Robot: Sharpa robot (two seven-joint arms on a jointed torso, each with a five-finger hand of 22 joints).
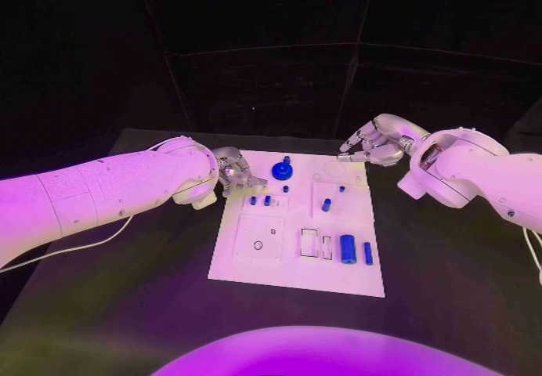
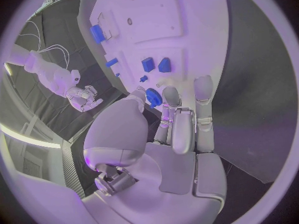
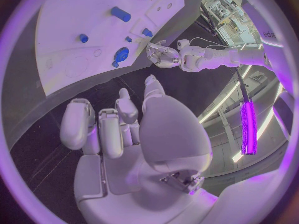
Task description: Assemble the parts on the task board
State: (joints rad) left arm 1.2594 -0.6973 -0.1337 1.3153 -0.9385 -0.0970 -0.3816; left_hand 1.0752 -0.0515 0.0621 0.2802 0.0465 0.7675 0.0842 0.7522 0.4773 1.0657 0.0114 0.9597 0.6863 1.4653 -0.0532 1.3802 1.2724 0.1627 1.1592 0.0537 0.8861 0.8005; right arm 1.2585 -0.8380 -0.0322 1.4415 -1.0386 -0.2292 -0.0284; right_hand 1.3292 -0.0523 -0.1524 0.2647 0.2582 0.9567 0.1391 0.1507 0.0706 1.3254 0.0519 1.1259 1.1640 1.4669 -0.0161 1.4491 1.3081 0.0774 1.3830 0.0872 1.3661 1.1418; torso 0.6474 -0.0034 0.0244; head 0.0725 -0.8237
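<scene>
1. The board (image 1: pixel 296 270) lies in the middle of the bench (image 1: pixel 135 258); every place below is given relative to it.
2. Several blue parts already seem to stand on the board: a round knob (image 1: pixel 283 170) near its far edge, two small pegs (image 1: pixel 260 200) toward its left side, and another peg (image 1: pixel 327 205) near its middle.
3. Two blue cylinders (image 1: pixel 348 248) lie flat at the board's right side, toward its near end, beside open rectangular slots (image 1: pixel 308 242). They look not yet fitted, so the task reads as partly done at most.
4. A square recess with a small hole (image 1: pixel 258 245) on the board's left near part also looks unfilled.
5. The left hand (image 1: pixel 235 174) hovers at the board's far left corner, fingers loosely curled and apart, holding nothing that I can see; the left wrist view shows the fingertips (image 2: pixel 204 84) just above the board's edge near the knob.
6. The right hand (image 1: pixel 376 142) sits off the board's far right corner, over the bench, fingers bent but empty.
7. Room: the board's near half is unobstructed from above, and bare bench surrounds the board on all sides. The tightest spot is the far edge, where the left hand and the knob crowd together.
</scene>
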